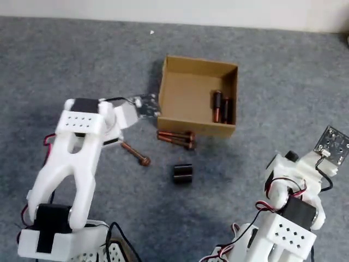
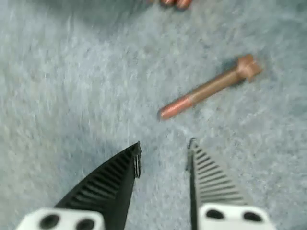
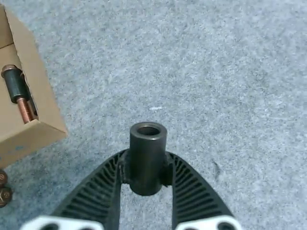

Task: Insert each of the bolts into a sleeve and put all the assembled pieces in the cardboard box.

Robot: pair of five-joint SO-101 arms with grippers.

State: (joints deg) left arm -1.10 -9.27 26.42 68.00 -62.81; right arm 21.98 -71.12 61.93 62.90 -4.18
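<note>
My right gripper [image 3: 145, 168] is clenched on a dark metal cylindrical sleeve [image 3: 147, 143], its open bore facing my wrist camera, above the grey carpet [image 3: 216, 72]. My left gripper [image 2: 164, 147] hangs released, jaws spread. A copper-coloured hex-head bolt [image 2: 211, 91] lies just beyond its tips, untouched. Farther out lie what look like two more dark sleeves [image 1: 182, 173], side by side. Three copper bolts [image 1: 176, 138] sit just beside the front wall of the open cardboard box [image 1: 199, 126]. Inside it, two assembled pieces [image 1: 222, 107] lie together.
</note>
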